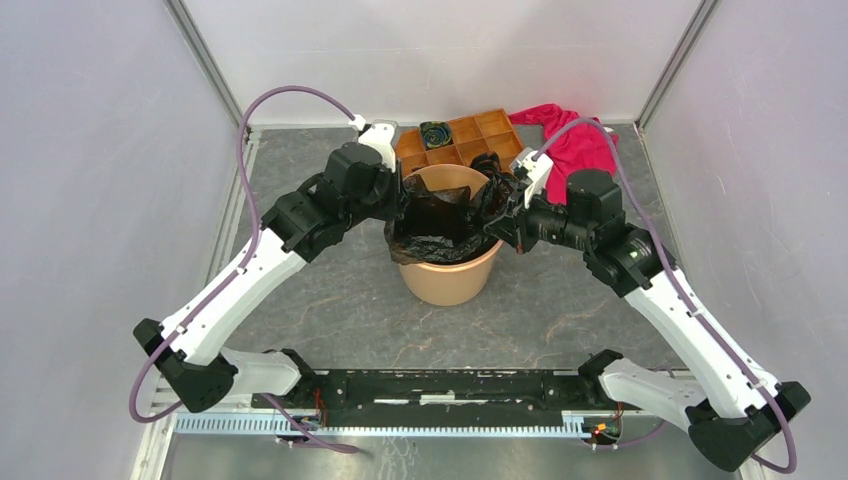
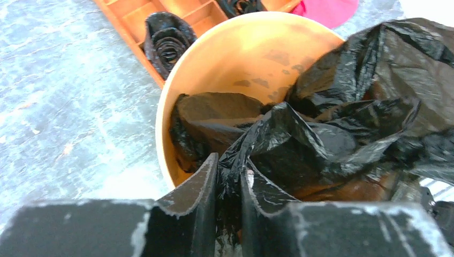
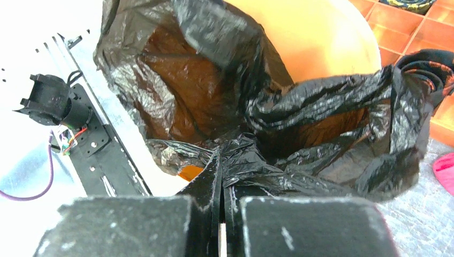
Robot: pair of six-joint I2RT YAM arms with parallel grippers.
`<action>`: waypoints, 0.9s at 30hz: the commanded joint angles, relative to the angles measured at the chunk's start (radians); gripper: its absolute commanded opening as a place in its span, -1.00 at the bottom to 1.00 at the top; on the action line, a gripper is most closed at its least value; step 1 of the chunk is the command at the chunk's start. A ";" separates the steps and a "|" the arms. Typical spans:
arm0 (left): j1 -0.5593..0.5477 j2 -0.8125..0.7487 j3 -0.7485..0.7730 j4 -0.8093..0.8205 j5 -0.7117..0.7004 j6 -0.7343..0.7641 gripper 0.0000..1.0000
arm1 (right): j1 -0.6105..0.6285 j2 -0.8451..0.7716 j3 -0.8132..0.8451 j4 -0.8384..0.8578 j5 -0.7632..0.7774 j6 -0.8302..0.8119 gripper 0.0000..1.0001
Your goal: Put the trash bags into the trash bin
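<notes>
A round, tapered, light-orange plastic trash bin (image 1: 450, 282) stands upright in the middle of the grey stone-patterned desk (image 1: 330, 300), a little nearer the far edge than the near one. The thin, glossy, crinkled black plastic trash bag (image 1: 438, 228) lies across the bin's mouth. Part of it sags down inside, and part spills over the rim on the near and left sides. The far inner wall of the bin is bare.

The left gripper (image 2: 229, 172) is at the left side of the rim. Its fingers stand narrow, with a fold of the bag's film pinched between them. The right gripper (image 3: 222, 160) is at the right side of the rim. Its fingers are almost together and clamp a bunched gather of the same bag, which puffs up above the rim there.

Just behind the bin, toward the far edge, lies a flat orange plastic compartment tray (image 1: 495, 126). A small coiled dark, yellow-patterned roll (image 1: 436, 133) sits in one of its left-hand compartments. A crumpled red cloth (image 1: 572, 142) lies beside the tray toward the far right corner.
</notes>
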 commanded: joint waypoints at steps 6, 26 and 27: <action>0.232 -0.078 -0.082 0.021 0.192 -0.070 -0.76 | -0.001 -0.152 -0.072 -0.150 -0.055 -0.042 -0.99; 0.368 -0.211 -0.375 0.137 0.329 -0.158 -0.75 | -0.001 -0.243 -0.381 0.032 0.079 0.081 -0.96; 0.370 -0.221 -0.391 0.142 0.326 -0.167 -0.75 | -0.002 -0.241 -0.390 0.041 0.090 0.074 -0.96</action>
